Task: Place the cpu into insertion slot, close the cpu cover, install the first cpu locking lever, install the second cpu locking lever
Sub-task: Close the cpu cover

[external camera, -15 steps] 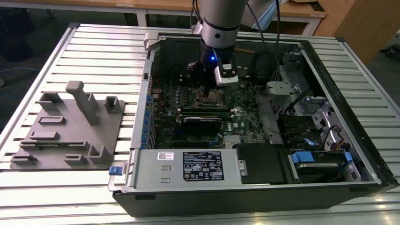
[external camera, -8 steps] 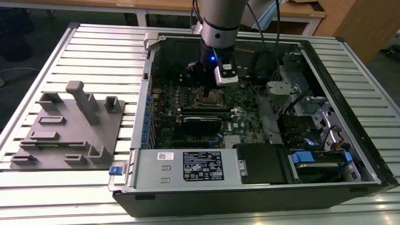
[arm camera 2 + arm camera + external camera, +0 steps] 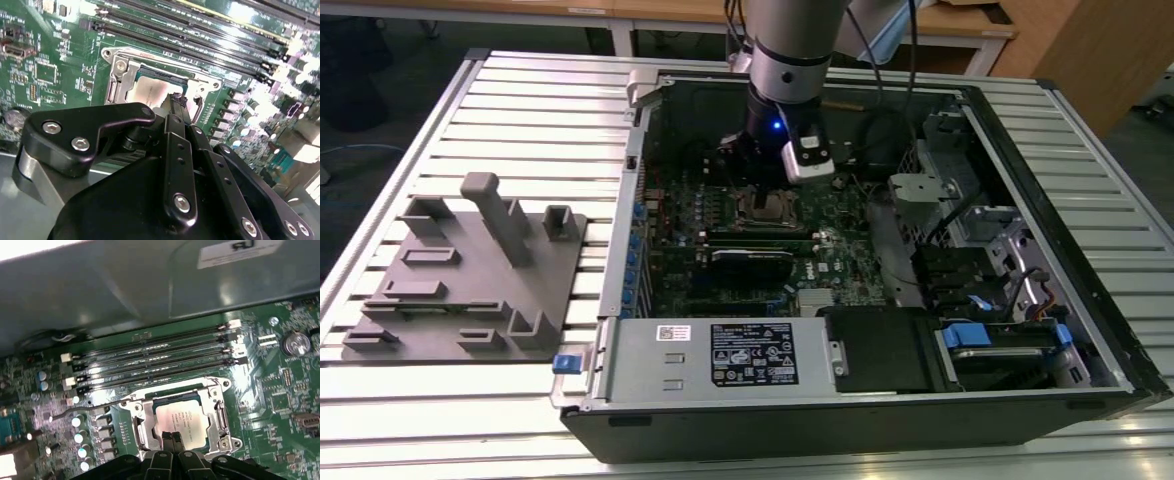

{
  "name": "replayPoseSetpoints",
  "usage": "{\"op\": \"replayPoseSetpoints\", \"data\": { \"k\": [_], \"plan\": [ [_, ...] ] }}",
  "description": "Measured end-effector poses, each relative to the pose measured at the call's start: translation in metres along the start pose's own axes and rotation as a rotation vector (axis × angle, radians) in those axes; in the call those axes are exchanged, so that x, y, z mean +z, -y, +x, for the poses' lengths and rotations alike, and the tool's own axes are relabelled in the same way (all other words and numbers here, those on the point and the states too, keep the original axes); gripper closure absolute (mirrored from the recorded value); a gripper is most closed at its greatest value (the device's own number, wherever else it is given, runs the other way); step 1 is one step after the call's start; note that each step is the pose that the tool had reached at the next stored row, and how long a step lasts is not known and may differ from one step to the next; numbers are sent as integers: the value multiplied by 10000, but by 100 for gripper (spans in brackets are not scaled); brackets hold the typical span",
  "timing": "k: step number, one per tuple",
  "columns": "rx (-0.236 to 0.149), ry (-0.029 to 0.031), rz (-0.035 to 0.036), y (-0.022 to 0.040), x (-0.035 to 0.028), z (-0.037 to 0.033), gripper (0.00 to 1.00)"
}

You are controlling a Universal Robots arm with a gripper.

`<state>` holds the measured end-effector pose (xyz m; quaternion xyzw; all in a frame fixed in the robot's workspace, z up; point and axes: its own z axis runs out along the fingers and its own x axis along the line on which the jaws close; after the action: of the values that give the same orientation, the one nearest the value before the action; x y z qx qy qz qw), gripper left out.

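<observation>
The cpu [image 3: 182, 417] lies flat in the insertion slot [image 3: 771, 212], its silver-grey top showing. The cpu cover [image 3: 220, 416], a silvery frame, lies down around the chip; it is the frame [image 3: 120, 79] in the second wrist view, with the cpu [image 3: 150, 92] in its opening. My gripper [image 3: 172, 438] is shut, its black fingertips pressed together and resting at the chip's near edge, with nothing between them. In the exterior view the gripper [image 3: 766, 192] stands straight over the socket. A thin wire locking lever [image 3: 85, 409] sticks out sideways from the socket, unlatched.
Long black memory slots [image 3: 155, 360] run beside the socket. The open computer case wall [image 3: 640, 200] surrounds the motherboard [image 3: 841, 250], with a power supply box [image 3: 720, 355] at the front and drive bays [image 3: 987, 270] at the exterior view's right. A grey fixture [image 3: 467, 280] sits on the table.
</observation>
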<state>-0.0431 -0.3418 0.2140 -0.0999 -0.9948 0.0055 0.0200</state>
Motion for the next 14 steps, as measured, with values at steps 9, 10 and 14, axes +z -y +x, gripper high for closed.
{"op": "replayPoseSetpoints", "data": {
  "k": [9, 10, 14],
  "plan": [
    [-1178, 223, 9, 1, 13, -1, 89],
    [-1276, 267, 7, 2, 14, -1, 89],
    [-1689, 371, 3, 2, 18, -2, 89]
  ]
}}
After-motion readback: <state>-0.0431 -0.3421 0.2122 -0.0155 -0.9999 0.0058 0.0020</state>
